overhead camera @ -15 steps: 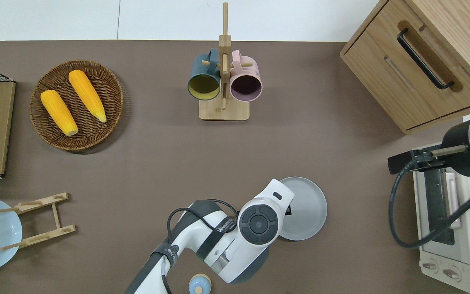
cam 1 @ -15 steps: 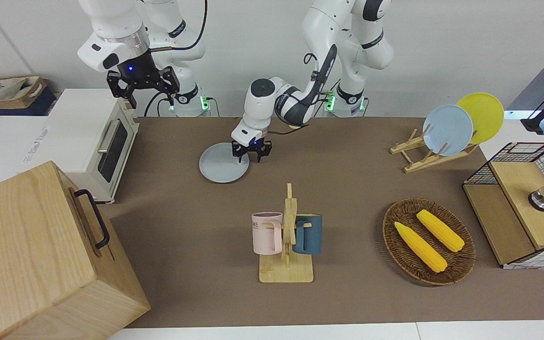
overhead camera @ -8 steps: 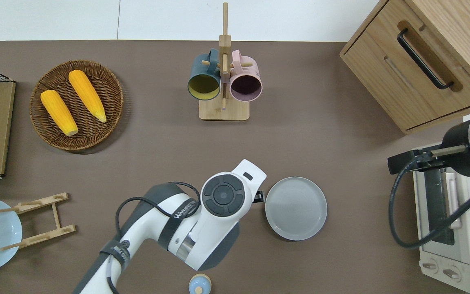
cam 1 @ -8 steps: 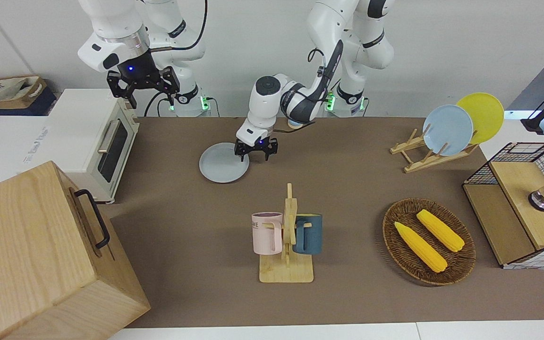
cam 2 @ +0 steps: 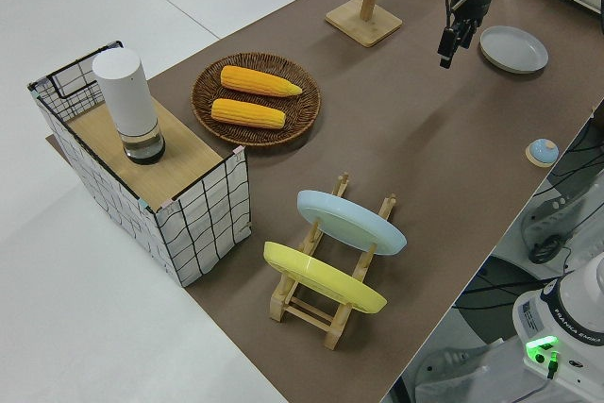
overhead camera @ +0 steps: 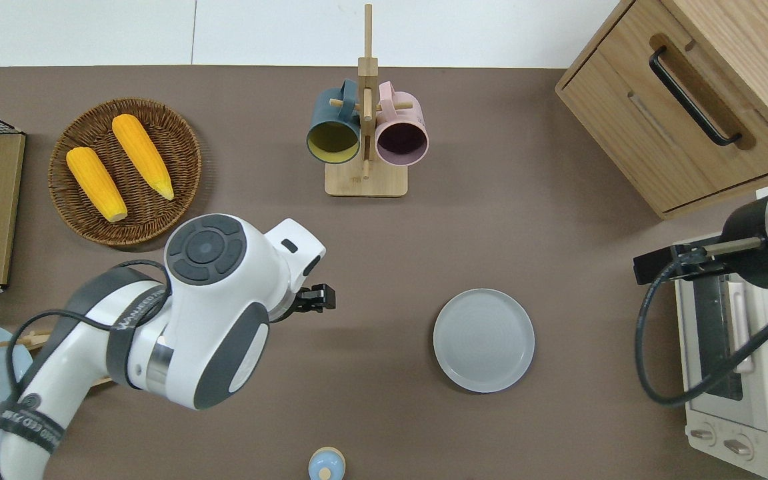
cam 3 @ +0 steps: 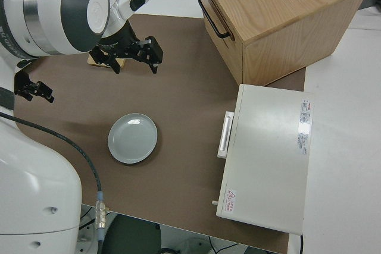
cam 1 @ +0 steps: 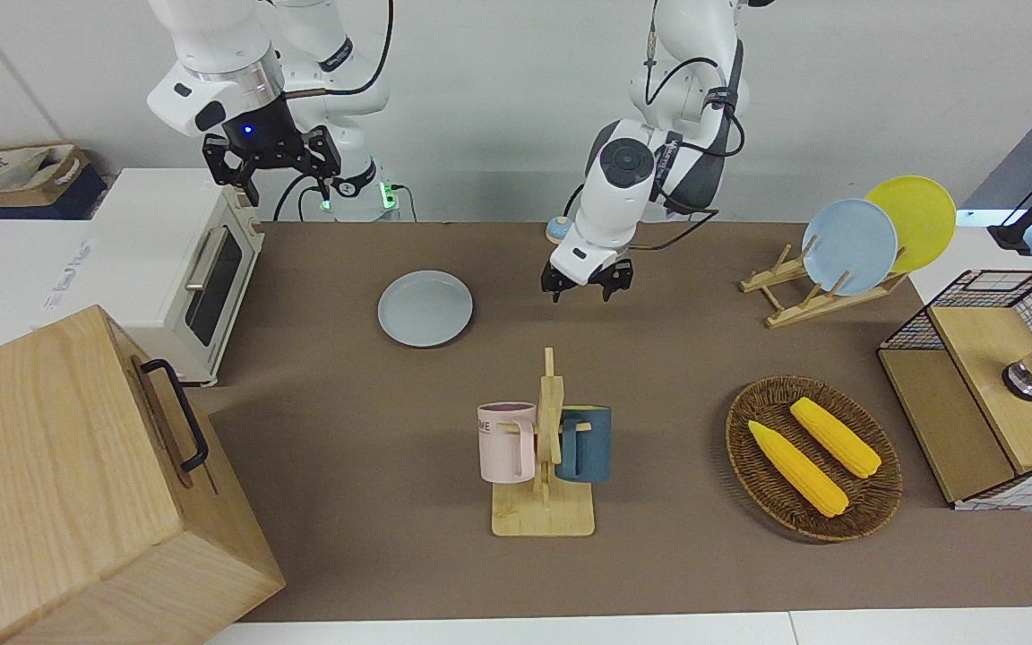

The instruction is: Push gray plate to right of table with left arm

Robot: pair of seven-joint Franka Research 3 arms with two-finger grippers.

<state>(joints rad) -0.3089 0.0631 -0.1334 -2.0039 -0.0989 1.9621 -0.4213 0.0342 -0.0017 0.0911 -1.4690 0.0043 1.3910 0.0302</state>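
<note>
Having drawn well clear of the gray plate [cam 1: 425,308], left gripper [cam 1: 587,285] up, fingers spread. Basket [cam 1: 874,511] holding two corn cobs [cam 1: 796,468].

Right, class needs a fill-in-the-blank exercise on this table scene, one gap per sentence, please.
1. The round pale grey plate lies flat on the brown ____.
2. The woven wicker basket holds two yellow ____.
3. The pink mug hangs on the wooden stand beside a dark ____ mug.
4. The left tool is ____ the grey plate, not touching it.

Missing words: table; corn cobs; blue; apart from
</note>
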